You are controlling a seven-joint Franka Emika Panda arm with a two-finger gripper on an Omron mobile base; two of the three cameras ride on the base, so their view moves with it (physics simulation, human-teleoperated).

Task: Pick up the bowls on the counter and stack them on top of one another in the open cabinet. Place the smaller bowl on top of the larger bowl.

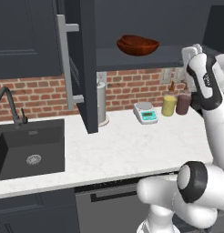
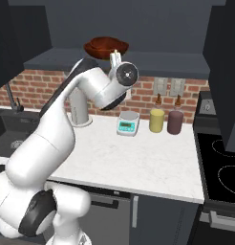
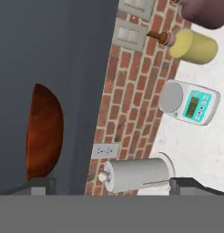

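Claw (image 3: 112,184) raised, fingers apart, empty.

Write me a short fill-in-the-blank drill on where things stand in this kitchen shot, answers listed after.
1. The two bowls sit stacked on the shelf of the open ____.
2. The kitchen scale rests on the white ____.
3. The yellow bottle stands between the scale and the ____ bottle.
4. The paper towel roll stands against the ____ wall.

Missing words: cabinet; counter; dark red; brick

Red brick wall (image 1: 36,93) w/ switch plates (image 3: 132,35).
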